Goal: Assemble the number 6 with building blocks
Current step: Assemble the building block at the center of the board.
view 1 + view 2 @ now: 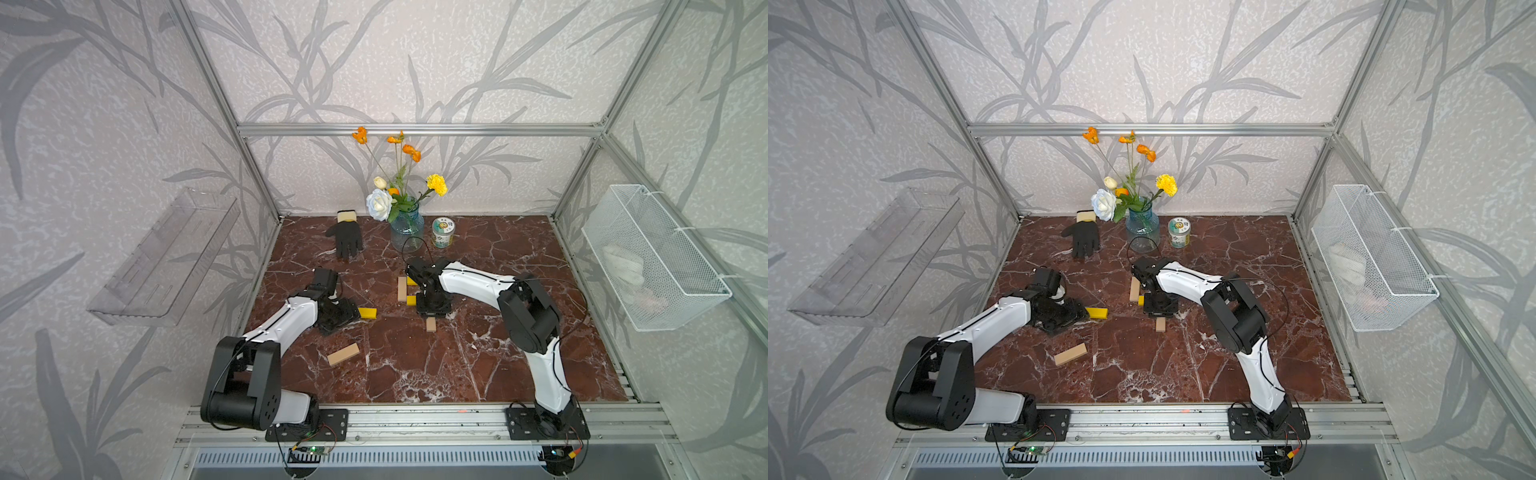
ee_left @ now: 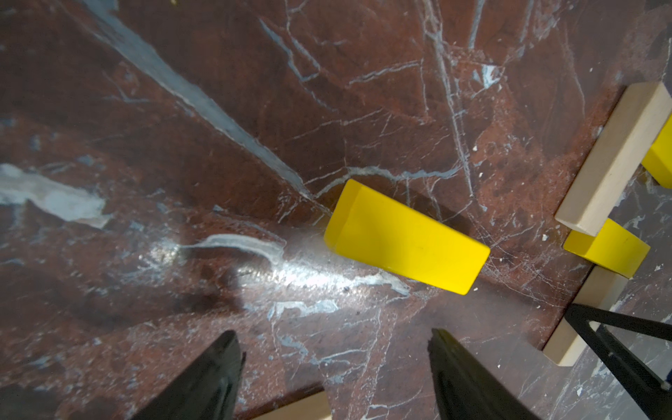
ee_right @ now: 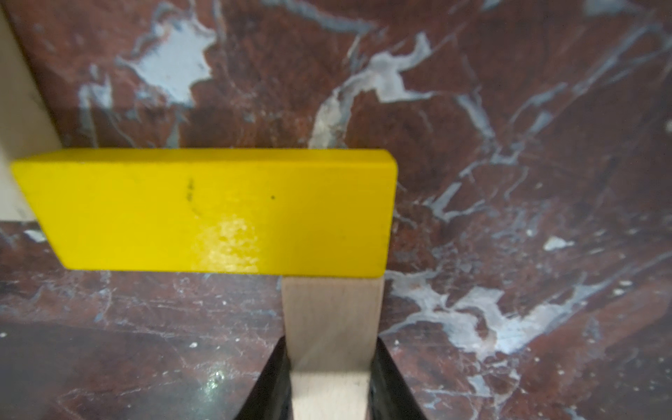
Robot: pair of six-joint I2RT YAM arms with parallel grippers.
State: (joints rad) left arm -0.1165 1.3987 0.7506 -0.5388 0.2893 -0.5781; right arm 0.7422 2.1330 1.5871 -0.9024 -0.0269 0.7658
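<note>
On the stone table [image 1: 478,365], the right gripper [image 3: 329,349] pinches a tan block [image 3: 329,312] onto the half-built 6 [image 1: 402,289]; the left gripper [image 2: 334,338] waits open, empty.

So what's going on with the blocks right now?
The right gripper pinches a tan block between its fingers, butting its end against a yellow bar of the partly built 6. The left gripper hangs open beside a loose yellow block, not touching it. A second tan block lies loose, apart from the rest.
</note>
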